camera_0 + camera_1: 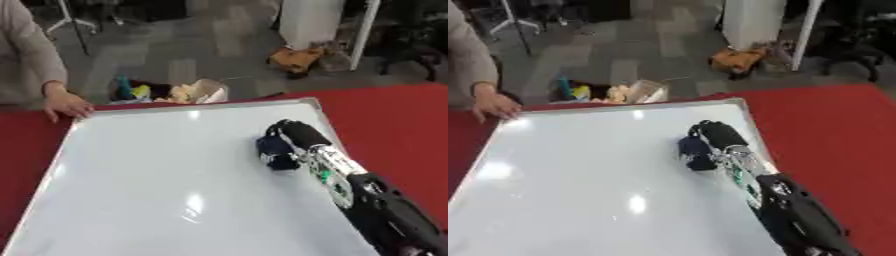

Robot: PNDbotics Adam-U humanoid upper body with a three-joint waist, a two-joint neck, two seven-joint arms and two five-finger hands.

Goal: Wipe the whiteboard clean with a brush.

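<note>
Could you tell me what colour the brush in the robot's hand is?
Dark blue brush; left eye view shows it best.

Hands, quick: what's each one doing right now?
Right robot hand: shut on the dark brush, on the whiteboard.
Left robot hand: not in view.

brush [276, 151] on whiteboard's [157, 180] right side

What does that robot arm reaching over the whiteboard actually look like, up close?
Only one arm shows. The right hand is black and rounded, like a glove. Behind it the forearm is silvery metal with small green marks and open parts, and farther back it widens into a bulky black casing. The left hand is not in view.
</note>
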